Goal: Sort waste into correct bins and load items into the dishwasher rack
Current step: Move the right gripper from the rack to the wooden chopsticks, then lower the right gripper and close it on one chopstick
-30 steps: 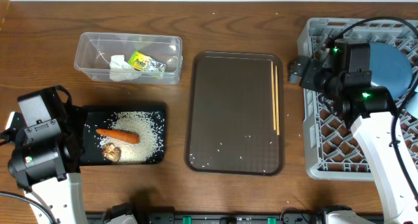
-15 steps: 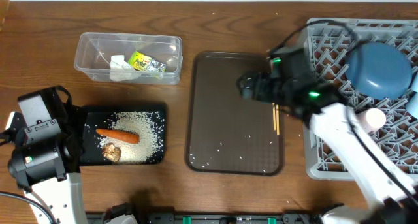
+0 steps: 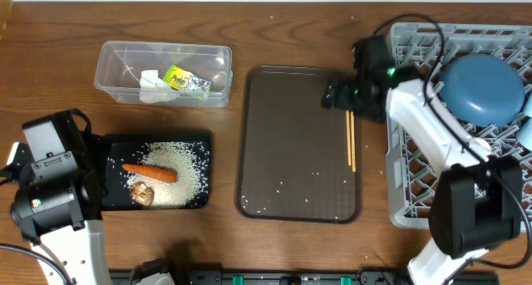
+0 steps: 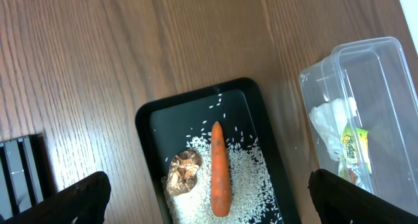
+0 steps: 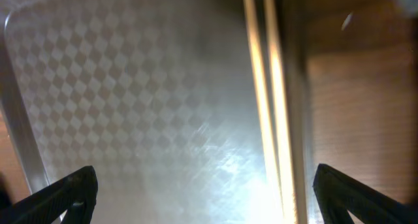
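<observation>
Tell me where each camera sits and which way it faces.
Overhead: fixed above the table, looking straight down; both arms show, the right arm over the chopsticks.
Left wrist: above the black tray, looking down; open left fingers frame the bottom corners.
Right wrist: close over the brown serving tray, blurred; open right fingers at the bottom corners.
Shared: overhead and left wrist both show the carrot; overhead and right wrist both show the chopsticks.

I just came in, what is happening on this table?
The right claw, open, hovers over the wooden chopsticks on the brown serving tray, beside the dishwasher rack that already holds the dark-blue plate. The left claw hangs open by the black tray of rice and carrot. Tissue and wrapper lie in the clear tub.
</observation>
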{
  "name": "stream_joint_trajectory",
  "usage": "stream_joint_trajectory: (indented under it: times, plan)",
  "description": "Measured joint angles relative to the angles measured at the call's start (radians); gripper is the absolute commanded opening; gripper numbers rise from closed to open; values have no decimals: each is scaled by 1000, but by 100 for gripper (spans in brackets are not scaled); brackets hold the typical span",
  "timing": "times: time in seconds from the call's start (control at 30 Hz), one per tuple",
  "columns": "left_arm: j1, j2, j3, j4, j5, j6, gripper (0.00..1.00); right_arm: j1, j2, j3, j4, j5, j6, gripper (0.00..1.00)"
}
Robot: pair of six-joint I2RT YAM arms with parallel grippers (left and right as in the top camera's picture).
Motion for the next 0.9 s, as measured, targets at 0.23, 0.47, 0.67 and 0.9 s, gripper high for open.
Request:
stream_joint_trajectory:
  times: [0.23, 0.47, 0.67, 0.9]
  plan:
    - [0, 0, 0, 0, 0, 0, 98, 1, 57, 108, -60, -8, -97, 99]
    - [0, 0, 0, 0, 0, 0, 98, 7, 139, 111, -78, 13, -99, 97]
    - [0, 0, 0, 0, 0, 0, 98, 38, 208, 111, -60, 27, -95, 98]
    - [0, 0, 0, 0, 0, 0, 98, 98, 210, 111, -52, 51, -89, 99]
